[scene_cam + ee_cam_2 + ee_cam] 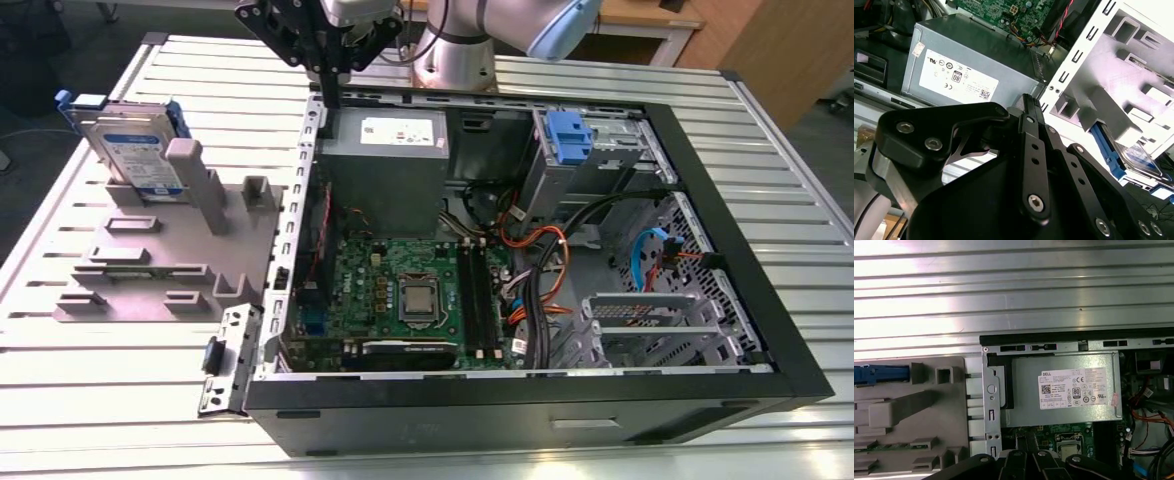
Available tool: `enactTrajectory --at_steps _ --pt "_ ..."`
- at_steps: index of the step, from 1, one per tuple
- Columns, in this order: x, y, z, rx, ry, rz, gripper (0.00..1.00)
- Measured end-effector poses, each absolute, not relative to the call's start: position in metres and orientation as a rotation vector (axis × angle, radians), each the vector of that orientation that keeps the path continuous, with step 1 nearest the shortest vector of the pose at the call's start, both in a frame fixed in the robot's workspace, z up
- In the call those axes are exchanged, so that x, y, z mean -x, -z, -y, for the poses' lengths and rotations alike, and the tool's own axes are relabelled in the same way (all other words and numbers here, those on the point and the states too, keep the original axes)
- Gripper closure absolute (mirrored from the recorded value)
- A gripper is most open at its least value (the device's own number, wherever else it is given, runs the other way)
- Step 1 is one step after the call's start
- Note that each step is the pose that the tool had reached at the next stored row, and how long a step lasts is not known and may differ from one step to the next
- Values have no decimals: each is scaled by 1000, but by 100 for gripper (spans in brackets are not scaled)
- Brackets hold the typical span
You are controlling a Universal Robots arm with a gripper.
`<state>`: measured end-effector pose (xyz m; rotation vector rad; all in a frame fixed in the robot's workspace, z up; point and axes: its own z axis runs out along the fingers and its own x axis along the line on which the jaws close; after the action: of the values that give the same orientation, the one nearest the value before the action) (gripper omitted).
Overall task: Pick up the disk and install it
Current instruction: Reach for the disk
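Observation:
The disk point(134, 150) stands on edge in a slot of the grey fixture point(147, 265) at the exterior view's left, a silver drive with a white-and-blue label in a blue bracket. In the second wrist view the disk point(1140, 156) lies beyond the case wall, and in the first wrist view its blue bracket point(879, 374) shows at the fixture's edge. My gripper point(327, 72) hangs over the back left corner of the open computer case point(747, 240), apart from the disk. Its black fingers point(1028, 102) look pressed together with nothing between them.
The case lies open on a slatted metal table point(120, 400). Inside are a grey power supply point(387, 150), the green motherboard point(414, 290), orange and black cables point(547, 250), and a drive bay with a blue latch point(567, 135). The fixture has several raised posts.

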<state>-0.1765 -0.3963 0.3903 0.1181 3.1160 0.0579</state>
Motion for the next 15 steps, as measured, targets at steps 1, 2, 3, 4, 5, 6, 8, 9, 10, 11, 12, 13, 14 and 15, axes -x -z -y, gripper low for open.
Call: enactTrajectory --at_steps 1,2,3,4,5,6,8,9,10,11,12,13,14,15 --pt "177 -390 396 -118 -58 -3116 89" --pt "180 -388 396 -121 -56 -3163 89" --pt "182 -388 396 -121 -56 -3163 89" --pt "195 -388 396 -121 -56 -3163 89" --pt "195 -388 396 -121 -56 -3163 89" --pt "198 -388 396 -121 -56 -3163 89" --pt "202 -388 396 -121 -56 -3163 89" --pt "202 -388 396 -121 -56 -3163 89" --pt "202 -388 396 -121 -56 -3163 89" --pt "202 -388 396 -121 -56 -3163 89" --pt "202 -388 396 -121 -56 -3163 89" --pt "202 -388 396 -121 -56 -3163 89" --pt "202 -388 396 -121 -56 -3163 89" --pt "202 -388 396 -121 -56 -3163 89"
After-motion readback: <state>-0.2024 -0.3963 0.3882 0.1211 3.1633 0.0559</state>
